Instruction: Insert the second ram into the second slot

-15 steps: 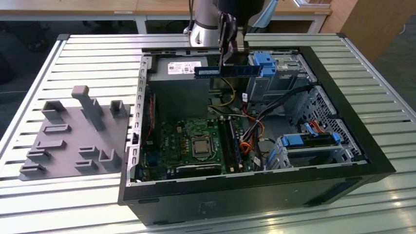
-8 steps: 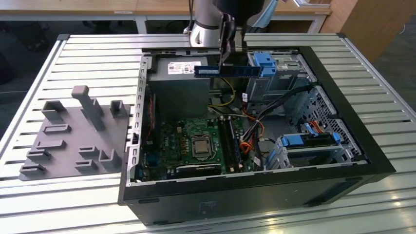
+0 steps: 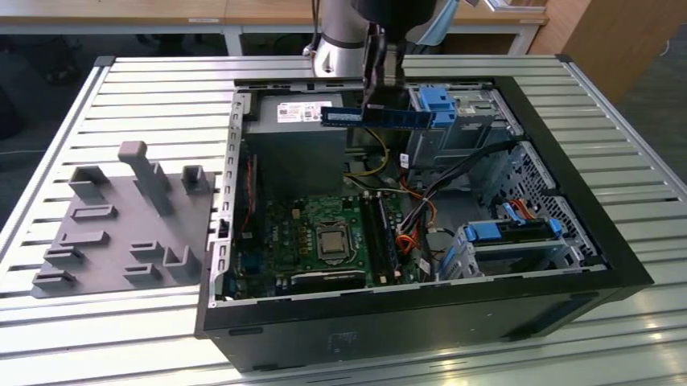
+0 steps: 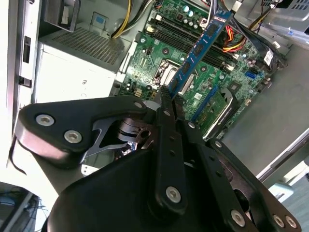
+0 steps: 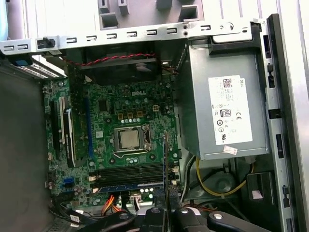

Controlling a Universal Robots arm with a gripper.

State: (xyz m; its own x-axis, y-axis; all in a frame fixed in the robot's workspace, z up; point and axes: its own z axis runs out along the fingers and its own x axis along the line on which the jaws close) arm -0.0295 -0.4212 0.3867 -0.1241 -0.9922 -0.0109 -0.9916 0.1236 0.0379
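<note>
While the jaws pinch the second ram [image 3: 413,118] near its middle, the gripper [image 3: 376,106] hangs high over the open case [image 3: 596,201], stick lying crosswise to the memory slots [image 3: 382,233] well below.

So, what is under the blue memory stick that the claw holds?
The green board with its black memory slots lies below the stick, which the claw holds above it. The strip of board right behind the stick is covered.
</note>
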